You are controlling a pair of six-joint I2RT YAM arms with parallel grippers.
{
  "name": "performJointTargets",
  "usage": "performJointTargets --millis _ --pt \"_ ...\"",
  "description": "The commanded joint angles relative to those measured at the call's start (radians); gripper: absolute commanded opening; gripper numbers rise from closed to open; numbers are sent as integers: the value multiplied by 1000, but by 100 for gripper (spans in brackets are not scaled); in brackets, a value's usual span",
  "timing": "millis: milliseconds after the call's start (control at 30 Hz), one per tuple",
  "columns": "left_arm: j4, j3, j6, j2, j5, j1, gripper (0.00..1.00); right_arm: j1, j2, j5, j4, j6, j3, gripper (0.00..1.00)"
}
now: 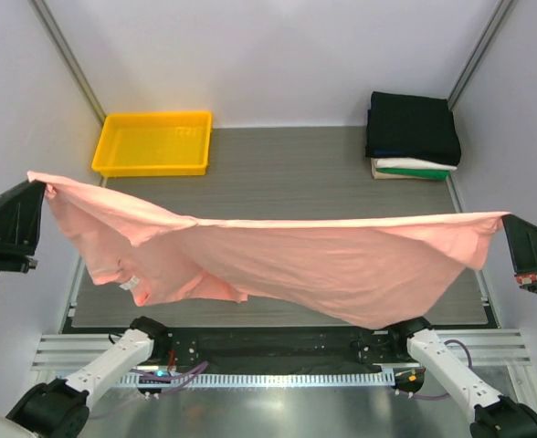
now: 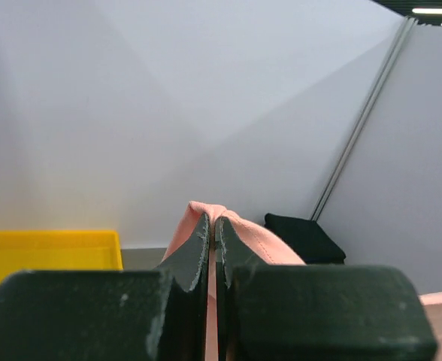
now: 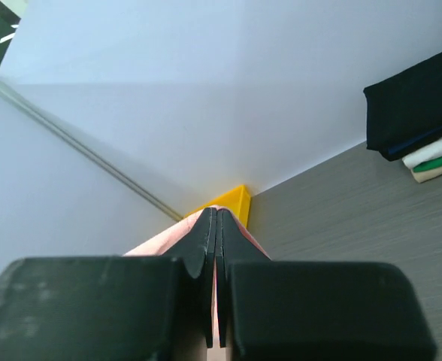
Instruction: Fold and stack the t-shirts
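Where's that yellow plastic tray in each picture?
Top external: yellow plastic tray, upper left.
Left wrist: lower left edge, beside the left claw pinching the salmon-pink cotton t-shirt.
Right wrist: small corner just above the right claw.
Shared landmark: black-topped stack of folded shirts.

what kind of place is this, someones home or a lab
Likely a robot lab test cell: plain white walls boxing in a grey table, the left end effector and right end effector holding a pink t-shirt stretched, folded shirts stacked behind.
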Motion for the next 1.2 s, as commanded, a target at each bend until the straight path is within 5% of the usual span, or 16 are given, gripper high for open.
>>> performJointTargets --millis 0,233,367,400,433,467,500,533,700,1167 --pt "37 59 11 171 46 4 0 -2 149 90 -41 -66 37 1" --pt "-208 242 15 650 -115 8 0 -8 506 377 35 -134 -137 1" --pt "-236 185 -3 969 -14 137 1 -186 669 225 277 -94 -342 1" --pt "-218 181 -14 1033 7 154 14 -250 702 175 337 -85 -435 17" --pt "-230 202 -40 1157 32 177 38 -267 788 107 388 -82 -450 39" --pt "-230 202 -49 1210 56 182 38 -275 789 91 387 -85 -450 63" --pt "-259 234 -52 1247 95 183 61 -275 871 84 369 -91 -424 77" --pt "-257 224 -55 1271 99 179 68 -272 882 81 361 -93 -428 89" --pt "-51 -136 -81 1088 38 176 80 -267 764 29 450 -120 -583 98" --pt "248 -890 -255 664 101 130 73 -214 632 -203 513 -111 -977 98"
